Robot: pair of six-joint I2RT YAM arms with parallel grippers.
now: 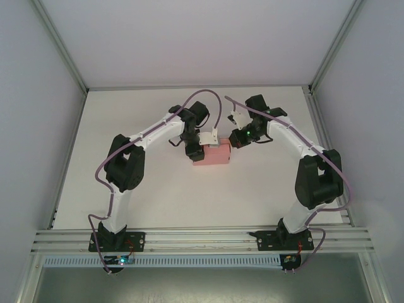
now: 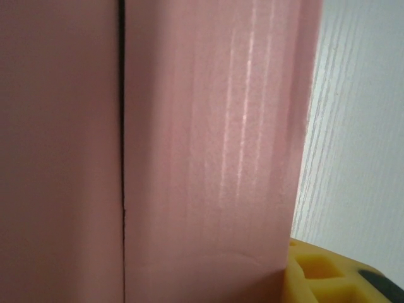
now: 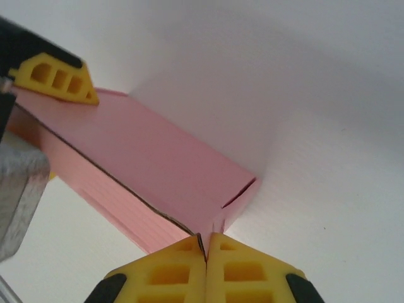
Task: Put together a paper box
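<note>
Your paper box (image 1: pixel 213 155) is held up above the white table (image 1: pixel 158 196), near its middle. It is folded up into a small pink block. It sits between your two grippers, one at each end.

From the left wrist, the box (image 2: pixel 208 158) is very close. A thin dark line (image 2: pixel 122 158) runs along it where two pink pieces meet. From the right wrist, you see the long top of the box (image 3: pixel 158 158). You also see a thin dark slit (image 3: pixel 238 192) at its near end.

Your left gripper (image 1: pixel 194 150) is at the left end of the box and holds it. One yellow finger (image 3: pixel 53 79) lies on top of the box at the far end. A little bit of yellow peeks out from under the box there too. From the left wrist, a yellow finger (image 2: pixel 319 273) touches the box's edge.

Your right gripper (image 1: pixel 235 140) is at the right end of the box. Its two yellow fingertips (image 3: pixel 164 271) are pressed tight against each other. They touch the near corner of the box. You cannot tell if a thin bit of pink card is caught between them.
</note>
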